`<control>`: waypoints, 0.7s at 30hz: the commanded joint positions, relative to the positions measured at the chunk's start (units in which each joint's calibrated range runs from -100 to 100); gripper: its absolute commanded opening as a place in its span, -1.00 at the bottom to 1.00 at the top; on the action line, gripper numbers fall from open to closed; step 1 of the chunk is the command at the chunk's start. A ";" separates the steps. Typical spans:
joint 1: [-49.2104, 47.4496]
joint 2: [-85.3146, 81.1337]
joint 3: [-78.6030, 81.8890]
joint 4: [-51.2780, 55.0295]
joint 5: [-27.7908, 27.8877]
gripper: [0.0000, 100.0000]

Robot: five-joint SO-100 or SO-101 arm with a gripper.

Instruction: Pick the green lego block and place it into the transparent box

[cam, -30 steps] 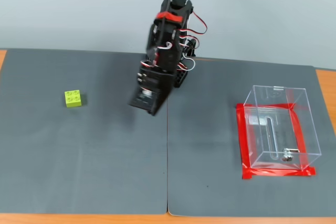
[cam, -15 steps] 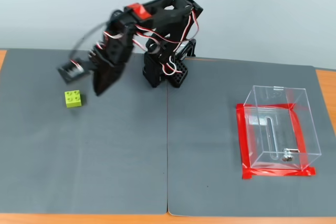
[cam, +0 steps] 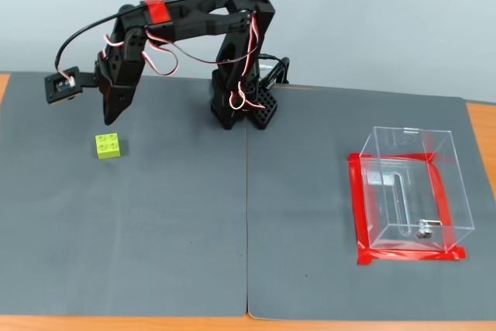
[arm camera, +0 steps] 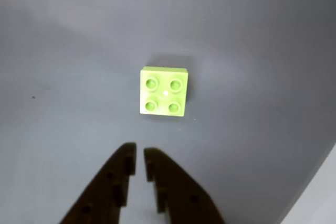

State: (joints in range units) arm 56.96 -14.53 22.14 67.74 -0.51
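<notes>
Bare mat (cam: 155, 215) surrounds the green lego block (cam: 108, 146), unobstructed.

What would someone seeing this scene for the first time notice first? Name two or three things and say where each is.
The black arm reaches to the left of the fixed view, its gripper above a lime green block on the grey mat. At right, a clear box stands ringed by red tape. In the wrist view the block lies just ahead of the nearly closed fingers.

lab bench, grey mats (cam: 155, 230), red-taped spot (cam: 360, 215)
</notes>
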 commanded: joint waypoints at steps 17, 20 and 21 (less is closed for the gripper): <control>-2.47 8.04 -3.19 -4.72 -0.40 -0.39; -2.62 9.65 -3.28 -6.71 -0.29 -0.38; -2.62 10.16 -3.46 -7.06 -0.29 -0.38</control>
State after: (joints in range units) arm 54.97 -4.93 21.24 62.53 -0.90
